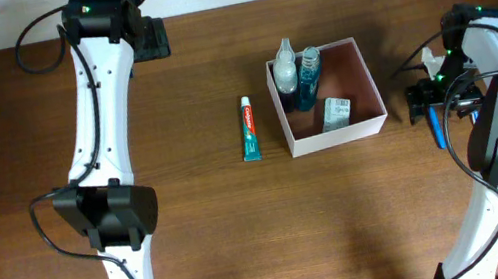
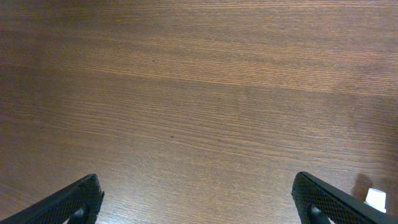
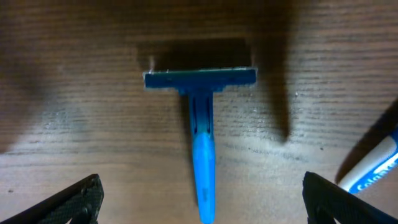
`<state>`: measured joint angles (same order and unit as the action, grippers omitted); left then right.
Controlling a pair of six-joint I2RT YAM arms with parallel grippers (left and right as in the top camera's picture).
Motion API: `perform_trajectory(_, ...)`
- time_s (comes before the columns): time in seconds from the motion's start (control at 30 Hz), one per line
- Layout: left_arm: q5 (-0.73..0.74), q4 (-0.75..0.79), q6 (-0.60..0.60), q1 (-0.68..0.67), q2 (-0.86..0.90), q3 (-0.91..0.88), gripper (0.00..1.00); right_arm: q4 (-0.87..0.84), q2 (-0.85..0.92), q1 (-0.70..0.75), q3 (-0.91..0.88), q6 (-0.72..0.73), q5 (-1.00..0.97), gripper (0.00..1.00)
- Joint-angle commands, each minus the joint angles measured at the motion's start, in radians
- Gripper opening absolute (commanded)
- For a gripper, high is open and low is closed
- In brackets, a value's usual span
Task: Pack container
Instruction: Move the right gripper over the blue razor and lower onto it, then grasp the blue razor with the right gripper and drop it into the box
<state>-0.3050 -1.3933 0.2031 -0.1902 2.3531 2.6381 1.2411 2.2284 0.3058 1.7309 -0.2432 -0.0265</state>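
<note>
Hovering over the blue razor [image 3: 202,124] on the tabletop [image 3: 74,93], the right jaws stand spread to straddle its handle; the left jaws, also spread, idle away from the container [image 1: 339,134]

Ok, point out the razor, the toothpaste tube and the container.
razor [image 3: 201,124]: right wrist view, on the upper part of its blue handle.
toothpaste tube [image 1: 248,129]: overhead view, mid-body.
container [image 1: 339,134]: overhead view, white front wall.
</note>
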Motion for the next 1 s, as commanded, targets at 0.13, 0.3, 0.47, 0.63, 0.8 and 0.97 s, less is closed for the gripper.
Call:
perform_trajectory(0.13,-0.018,0.003,0.009,0.003,0.009,-0.003,0.99,-0.035,0.008,-0.005,-0.053,-0.003,-0.009,0.95)
perform_trajectory(0.3,-0.018,0.007,0.009,0.003,0.009,-0.003,0.99,-0.051,0.008,-0.006,-0.063,-0.003,-0.008,0.90)
perform_trajectory(0.47,-0.018,0.006,0.009,0.003,0.009,-0.003,1.00,-0.079,0.008,-0.005,-0.071,-0.003,-0.008,0.85)
perform_trajectory(0.63,-0.018,0.006,0.009,0.003,0.009,-0.003,0.99,-0.110,0.008,-0.006,-0.092,-0.003,-0.008,0.81)
perform_trajectory(0.8,-0.018,0.006,0.009,0.003,0.009,-0.003,0.99,-0.140,0.008,-0.005,-0.121,-0.004,-0.009,0.80)
perform_trajectory(0.97,-0.018,0.006,0.009,0.003,0.009,-0.003,0.99,-0.147,0.008,-0.005,-0.121,-0.004,-0.009,0.74)
